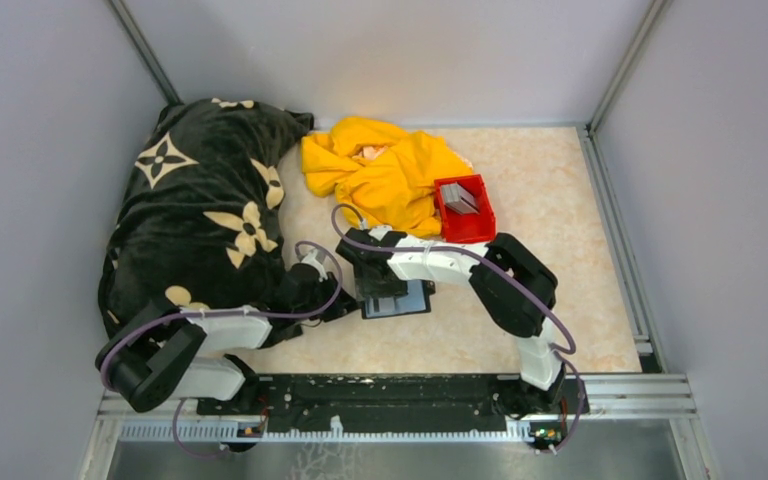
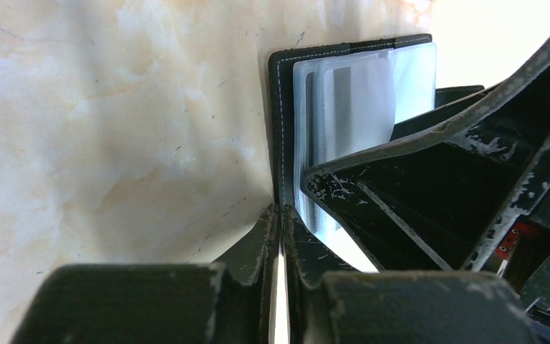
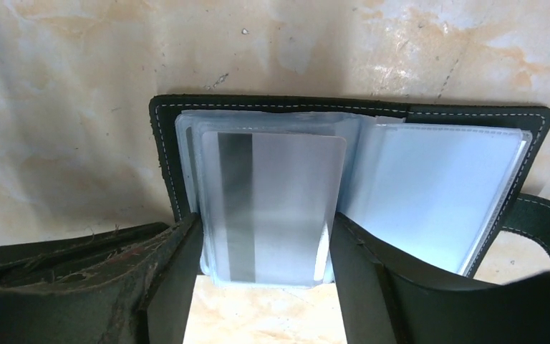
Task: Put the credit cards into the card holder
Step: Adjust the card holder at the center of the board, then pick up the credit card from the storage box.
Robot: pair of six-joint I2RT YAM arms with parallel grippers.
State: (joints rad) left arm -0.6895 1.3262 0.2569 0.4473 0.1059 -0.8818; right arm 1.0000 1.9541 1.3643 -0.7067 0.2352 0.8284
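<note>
- Pinches the black cover edge of the wallet [image 3: 293, 102], at the centre of the overhead view, with the left gripper [image 2: 281, 240] pressed together.
- Straddles the card [image 3: 286, 201] with the right gripper [image 3: 265, 229], jaws spread wide along its two long edges; cannot tell whether gripping or only flanking.
- Places that card on the left-hand clear sleeves, lower centre of the right wrist view, seemingly only partly tucked in.
- Could buckle or skew the card if pushed off-line against the sleeve mouth.
- Could drag the card back out on retreat, should a finger catch its edge.
- Could let the wallet slide or fold shut if the pinch on the cover slips.
- Could knock the left gripper against the right gripper, working so close over one small wallet.
- Counts one wallet, one card at the sleeves, and one red bin [image 1: 480, 228] upper right of centre holding more cards [image 1: 458, 200], too small to number.
- Counts also one yellow cloth [image 1: 385, 170] and one flowered black blanket [image 1: 200, 220] in the upper left.
</note>
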